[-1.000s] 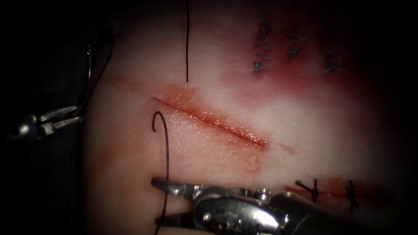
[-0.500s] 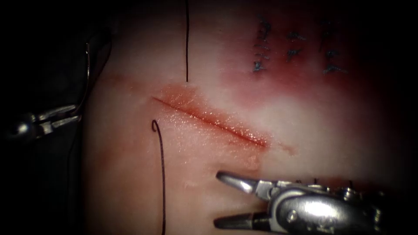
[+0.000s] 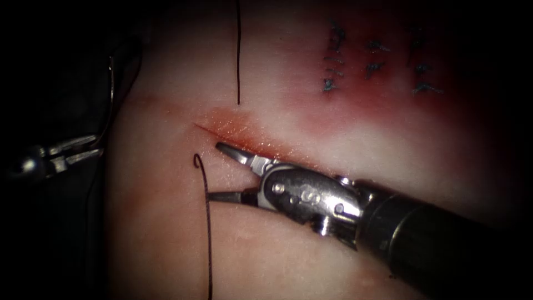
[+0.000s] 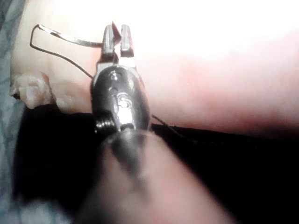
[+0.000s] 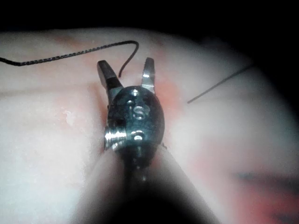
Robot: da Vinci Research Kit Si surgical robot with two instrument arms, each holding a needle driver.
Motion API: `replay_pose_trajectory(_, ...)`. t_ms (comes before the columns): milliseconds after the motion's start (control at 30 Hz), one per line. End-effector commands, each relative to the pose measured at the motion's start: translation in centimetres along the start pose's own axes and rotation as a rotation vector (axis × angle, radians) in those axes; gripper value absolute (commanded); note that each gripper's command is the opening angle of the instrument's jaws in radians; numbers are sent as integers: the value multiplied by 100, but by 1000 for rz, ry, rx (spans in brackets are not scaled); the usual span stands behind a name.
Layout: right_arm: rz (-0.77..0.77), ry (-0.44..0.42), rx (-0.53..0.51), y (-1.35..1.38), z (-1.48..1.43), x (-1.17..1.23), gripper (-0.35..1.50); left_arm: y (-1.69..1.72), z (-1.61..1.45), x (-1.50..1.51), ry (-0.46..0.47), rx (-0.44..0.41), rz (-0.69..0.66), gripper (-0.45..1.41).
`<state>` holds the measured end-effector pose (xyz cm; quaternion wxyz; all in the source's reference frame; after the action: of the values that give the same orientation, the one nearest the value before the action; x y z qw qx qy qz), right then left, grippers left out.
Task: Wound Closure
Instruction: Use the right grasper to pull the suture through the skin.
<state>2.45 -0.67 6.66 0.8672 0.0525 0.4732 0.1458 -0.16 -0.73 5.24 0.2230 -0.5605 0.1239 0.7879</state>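
Observation:
The cut [image 3: 233, 131] runs slanting across the tissue [image 3: 166, 233], glistening red. My left tool [image 3: 101, 144] sits off the tissue's left edge, shut on the curved needle [image 3: 112, 83] near one end; the needle arcs upward outside the tissue. In the left wrist view the left tool [image 4: 117, 37] clamps the needle [image 4: 70, 39], with thread [image 4: 60, 57] trailing back. My right tool [image 3: 217, 172] lies over the cut's right part, open and holding nothing, its lower jaw beside the black thread [image 3: 207, 239]. In the right wrist view the right tool [image 5: 126, 70] straddles the thread's curled end [image 5: 128, 51].
A second black strand [image 3: 239, 55] hangs down to just above the cut. Old blue-grey stitches [image 3: 333, 61] sit in a red-stained patch at the upper right. The right tool's dark shaft [image 3: 433, 244] covers the cut's right part.
The right tool, open throughout, swung right along the bottom, then up and left onto the cut beside the thread's curled end. The left tool and needle stayed still.

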Motion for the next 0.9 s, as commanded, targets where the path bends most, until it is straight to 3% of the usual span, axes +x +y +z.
replay_pose_trajectory(33,-2,-8,1,3,17,-3,121,-3,7,-3,3,-1,1,-35)
replay_pose_trajectory(167,-9,-3,5,9,38,-11,113,-3,7,-3,3,-1,1,-35)
replay_pose_trajectory(233,-13,17,28,13,46,-14,95,-3,8,-3,3,-1,1,-35)
replay_pose_trajectory(433,-31,40,48,22,58,-19,88,-2,8,-3,2,0,1,-35)
replay_pose_trajectory(467,-32,42,50,22,58,-18,81,-2,7,-3,2,0,1,-35)
replay_pose_trajectory(567,-35,54,61,18,56,-17,31,-2,8,-3,2,0,1,-35)
replay_pose_trajectory(700,-36,64,59,15,57,-15,-6,-2,7,-3,2,0,1,-35)
replay_pose_trajectory(733,-36,65,60,14,57,-14,-28,-2,7,-3,2,0,1,-35)
replay_pose_trajectory(900,-73,72,69,10,54,-11,-35,-2,7,-3,2,0,2,-35)
